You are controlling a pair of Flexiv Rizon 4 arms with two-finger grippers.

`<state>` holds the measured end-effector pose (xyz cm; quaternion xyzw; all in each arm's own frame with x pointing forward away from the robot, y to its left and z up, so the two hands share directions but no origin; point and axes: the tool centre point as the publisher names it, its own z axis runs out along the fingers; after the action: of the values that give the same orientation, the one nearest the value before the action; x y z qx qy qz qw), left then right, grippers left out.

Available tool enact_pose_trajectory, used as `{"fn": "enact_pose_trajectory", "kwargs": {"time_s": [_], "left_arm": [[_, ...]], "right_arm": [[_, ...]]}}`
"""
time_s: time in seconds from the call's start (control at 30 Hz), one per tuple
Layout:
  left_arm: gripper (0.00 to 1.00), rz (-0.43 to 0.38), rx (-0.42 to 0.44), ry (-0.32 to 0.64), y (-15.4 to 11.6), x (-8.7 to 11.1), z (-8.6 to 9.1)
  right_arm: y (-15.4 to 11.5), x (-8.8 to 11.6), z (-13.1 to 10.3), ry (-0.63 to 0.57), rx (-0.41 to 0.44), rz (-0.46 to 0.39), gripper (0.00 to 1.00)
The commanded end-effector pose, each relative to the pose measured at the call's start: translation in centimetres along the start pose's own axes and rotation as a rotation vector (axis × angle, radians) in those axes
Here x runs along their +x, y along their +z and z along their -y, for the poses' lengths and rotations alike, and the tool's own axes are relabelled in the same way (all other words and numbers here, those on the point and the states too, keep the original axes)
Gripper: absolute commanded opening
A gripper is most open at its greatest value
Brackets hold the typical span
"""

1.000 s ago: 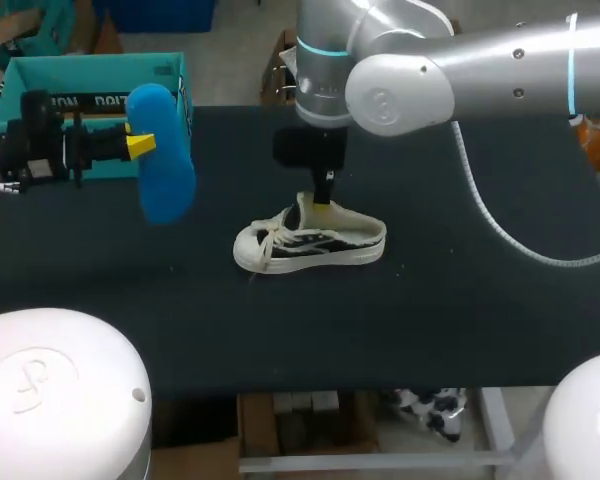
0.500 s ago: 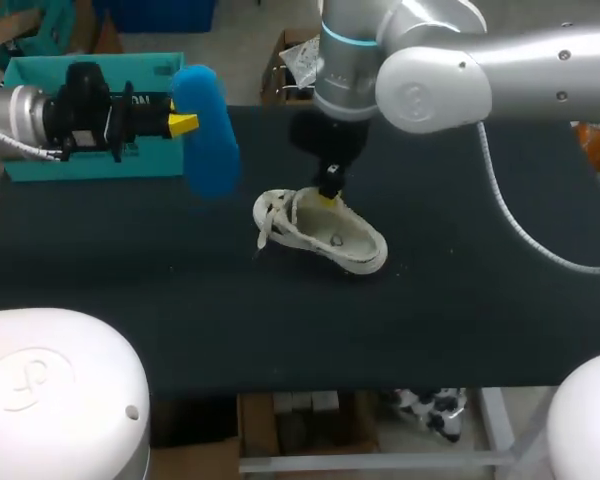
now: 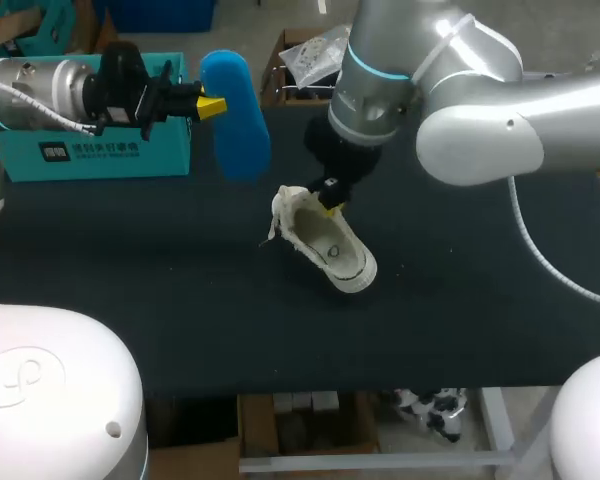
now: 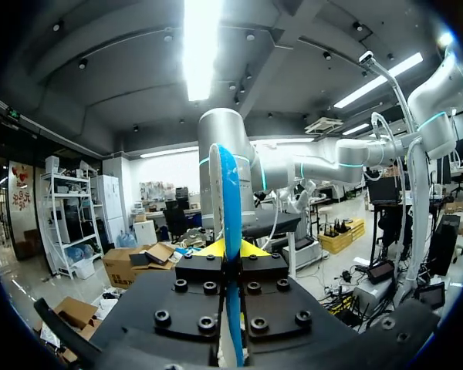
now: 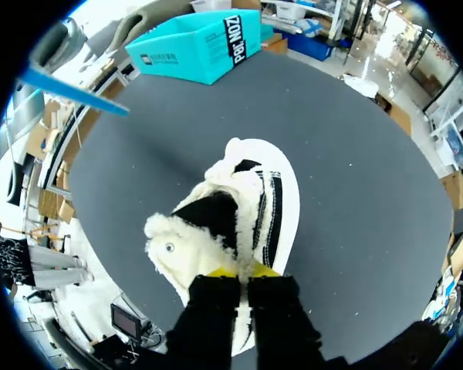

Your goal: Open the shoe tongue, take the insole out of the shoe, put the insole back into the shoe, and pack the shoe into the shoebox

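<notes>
Shoe point(image 3: 325, 240): white, tilted on black table point(image 3: 130, 280), upper edge pinched in closed right gripper point(image 3: 328, 207).
Insole point(image 3: 236, 115): blue, at shoe's 10 o'clock, clamped by left gripper point(image 3: 212, 105).
Shoebox point(image 3: 90, 150): teal, at insole's 9 o'clock.

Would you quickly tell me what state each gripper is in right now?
Left gripper: shut on the blue insole.
Right gripper: shut on the shoe.
</notes>
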<state>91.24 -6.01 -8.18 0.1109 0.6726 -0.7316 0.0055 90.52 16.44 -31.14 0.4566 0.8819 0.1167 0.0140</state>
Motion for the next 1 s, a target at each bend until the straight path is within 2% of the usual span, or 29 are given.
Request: {"fn": "enact_pose_trajectory", "kwargs": {"time_s": [0.03,0.27,0.47,0.6,1.0], "left_arm": [[0.0,-0.164,0.026,-0.006,-0.5,-1.4,-0.3],[0.0,-0.197,0.036,-0.02,-0.7,-2.7,-0.6],[0.0,-0.208,0.026,-0.035,-0.9,-3.2,-1.4],[0.0,-0.208,0.027,-0.043,-1.2,-3.5,-1.6],[0.0,-0.223,0.018,-0.055,-0.6,-2.4,-2.0]], "right_arm": [[0.0,1.0,0.5,0.054,-0.16,0.033,0.0],[0.9,1.9,1.0,0.128,-0.185,0.031,0.0],[2.9,1.5,1.4,0.172,-0.205,0.002,0.0],[3.2,1.3,1.7,0.185,-0.221,0.003,0.0],[3.1,1.5,4.0,0.228,-0.225,0.015,0.0]]}}
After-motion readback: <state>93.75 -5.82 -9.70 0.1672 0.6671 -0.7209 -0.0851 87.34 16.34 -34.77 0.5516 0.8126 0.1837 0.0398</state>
